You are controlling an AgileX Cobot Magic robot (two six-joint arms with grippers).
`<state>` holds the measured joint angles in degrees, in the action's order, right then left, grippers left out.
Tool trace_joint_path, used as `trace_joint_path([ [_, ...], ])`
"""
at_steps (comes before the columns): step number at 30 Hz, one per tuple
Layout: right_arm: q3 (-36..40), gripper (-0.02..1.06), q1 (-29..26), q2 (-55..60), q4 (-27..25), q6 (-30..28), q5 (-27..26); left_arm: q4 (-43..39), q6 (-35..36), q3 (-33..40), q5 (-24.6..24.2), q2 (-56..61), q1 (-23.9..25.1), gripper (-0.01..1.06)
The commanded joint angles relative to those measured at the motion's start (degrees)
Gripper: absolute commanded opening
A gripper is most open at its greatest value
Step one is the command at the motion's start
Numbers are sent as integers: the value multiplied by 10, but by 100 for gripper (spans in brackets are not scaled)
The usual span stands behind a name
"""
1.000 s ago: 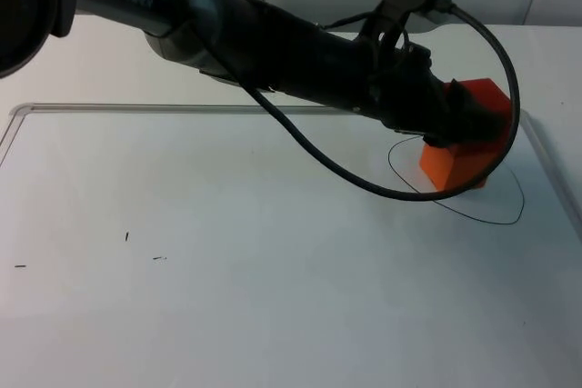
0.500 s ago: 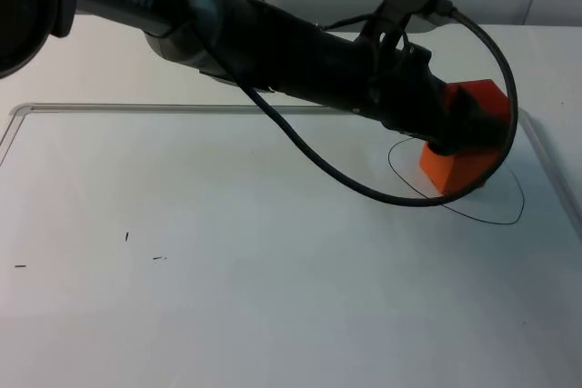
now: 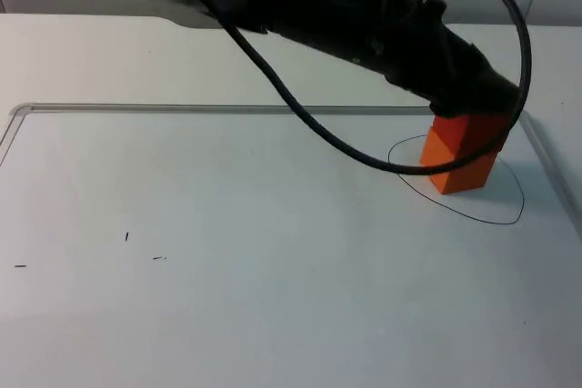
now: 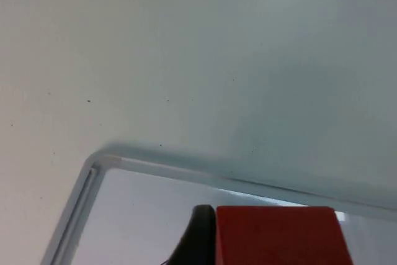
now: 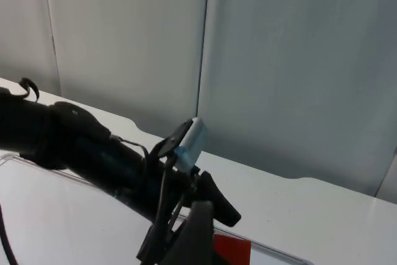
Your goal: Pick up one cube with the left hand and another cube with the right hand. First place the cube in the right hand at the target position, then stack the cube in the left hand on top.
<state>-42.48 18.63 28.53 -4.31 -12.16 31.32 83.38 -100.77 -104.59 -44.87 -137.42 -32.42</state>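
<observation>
Left gripper [image 3: 473, 111]: I read it as having let go of the upper cube [image 3: 466, 129], probably; fingertips hidden.
Stack: upper cube on lower cube [image 3: 466, 170], inside drawn ring [image 3: 509, 221], table's 3 o'clock.
Handling: rigid, light, smooth; hold flat opposite faces.
Right gripper [image 5: 195, 231]: waits raised; grip unreadable.

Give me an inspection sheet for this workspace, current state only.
surface: white table with a clear-edged mat; a drawn circle at the right.
job's things: bottom cube stands inside the circle; top cube sits on it, roughly lined up.
clutter: a few small dark marks on the mat.
tools: left tool is rising away from the stack, having released the top cube. Right tool is raised beside the stack and waits, facing the left arm.
cables: nothing seen loose on the surface.
surroundings: grey wall behind the table.
</observation>
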Motion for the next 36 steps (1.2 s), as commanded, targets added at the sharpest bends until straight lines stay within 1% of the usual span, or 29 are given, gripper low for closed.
trace_joint_path([
  [1, 2, 81, 2, -2, 6, -3, -8, -43, 48, 0, -15, 34, 6, 81],
  [2, 2, 81, 2, -2, 7, -3, -8, -59, 67, 0, -17, 48, 9, 81],
  [3, 2, 81, 2, -2, 7, -3, -8, -59, 67, 0, -17, 48, 9, 81],
  [7, 2, 81, 2, -2, 8, -3, -8, -138, 146, 0, -23, 128, 14, 81],
  [8, 2, 81, 2, -2, 8, -3, -8, -138, 146, 0, -23, 128, 14, 81],
  [9, 2, 81, 2, -2, 8, -3, -7, -158, 173, 0, -23, 147, 15, 81],
  [10, 2, 81, 2, -2, 8, -3, -6, -199, 218, 0, -24, 182, 15, 81],
  [11, 2, 81, 2, -2, 8, -3, -4, -212, 232, 0, -25, 191, 15, 81],
  [13, 2, 81, 2, -2, 8, -3, -3, -264, 291, 0, -33, 234, 15, 81],
  [14, 2, 81, 2, -2, 8, -3, -3, -264, 291, 0, -33, 234, 15, 81],
  [15, 2, 81, 2, -2, 8, -3, -3, -308, 340, 0, -38, 272, 15, 81],
  [17, 2, 81, 2, -2, 8, -3, -1, -368, 396, 0, -54, 311, 15, 81],
  [18, 2, 81, 2, -2, 8, -3, 0, -390, 418, 0, -63, 327, 15, 81],
  [19, 2, 81, 2, -2, 8, -3, 0, -390, 418, 0, -63, 327, 15, 81],
  [20, 2, 81, 2, -2, 8, -3, 1, -412, 446, 0, -74, 345, 15, 81],
  [21, 2, 81, 2, -2, 8, -3, 1, -424, 454, 0, -80, 353, 15, 81],
  [24, 2, 81, 2, -2, 8, -3, 3, -483, 513, 0, -123, 394, 15, 81],
  [25, 2, 81, 2, -2, 8, -3, 5, -498, 527, 0, -135, 402, 15, 81],
  [26, 2, 81, 2, -2, 8, -3, 5, -498, 527, 0, -135, 402, 15, 81],
  [27, 2, 81, 2, -2, 8, -3, 8, -522, 551, 0, -155, 414, 15, 81],
  [30, 2, 81, 2, -2, 8, -3, 11, -570, 595, 0, -197, 432, 15, 81],
  [31, 2, 81, 2, -2, 8, -3, 11, -570, 595, 0, -197, 432, 15, 81],
  [34, 2, 81, 2, -2, 8, -3, 12, -592, 618, 1, -233, 452, 15, 80],
  [36, 2, 81, 2, -2, 8, -3, 12, -597, 622, 1, -240, 458, 15, 80],
])
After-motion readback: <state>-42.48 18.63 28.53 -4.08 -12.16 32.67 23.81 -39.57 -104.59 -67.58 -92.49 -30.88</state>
